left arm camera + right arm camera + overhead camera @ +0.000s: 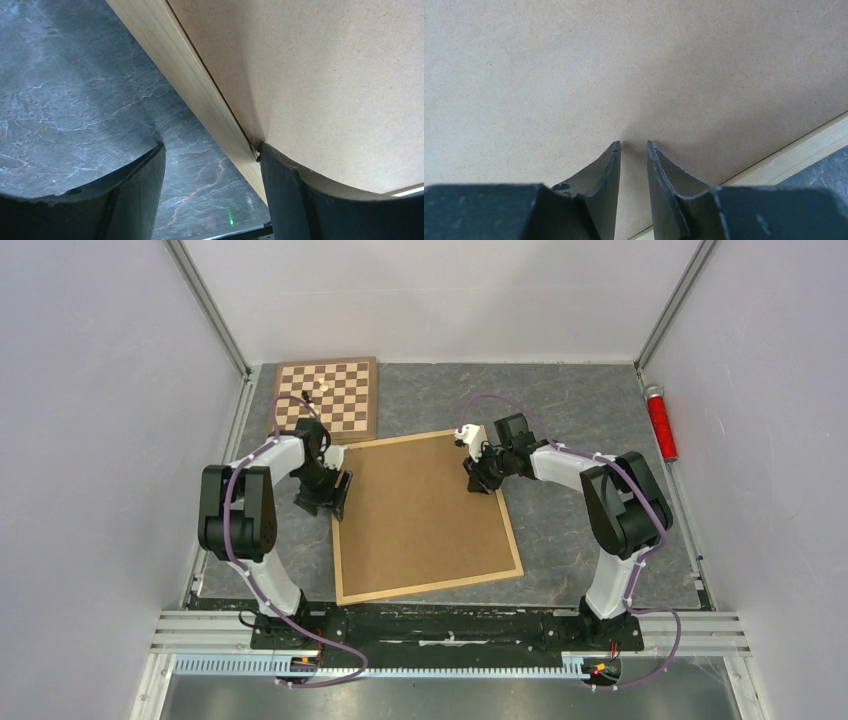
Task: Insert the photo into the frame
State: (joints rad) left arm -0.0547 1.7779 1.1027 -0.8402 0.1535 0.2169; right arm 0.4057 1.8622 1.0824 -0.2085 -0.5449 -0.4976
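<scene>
Where the frame [195, 85] lies: flat at the centre of the worktop [580, 410], back side up, turned slightly counterclockwise from square.
Board [425, 515]: plain brown sheet filling the frame opening, with the light wood rail showing on all four sides.
Left pincer [325, 502]: at the frame's 9 o'clock rail, toward the 10 o'clock corner.
Left pincer state: jaws wide apart, straddling the rail, clamped on nothing.
Left fingers: one finger [285, 200] has its tip at the seam between rail and board, and the board edge lies flat beside it. The other finger [130, 200] is over bare worktop outside the frame.
Right pincer [480, 480]: over the board at its 2 o'clock area, close to the 3 o'clock rail.
Right pincer state: jaws nearly together, with a narrow gap and nothing between them.
Right tip contact: tips point at the board surface. Whether they touch it cannot be told.
Right wrist view: board fills most of the picture, with rail and a sliver of worktop at 4 o'clock.
Chessboard [328, 395]: at 11 o'clock of the frame, its near corner just beside the frame's far left corner, with a small light piece on it.
Red cylinder [660, 425]: at 2 o'clock, along the worktop's right edge, well apart from the frame.
</scene>
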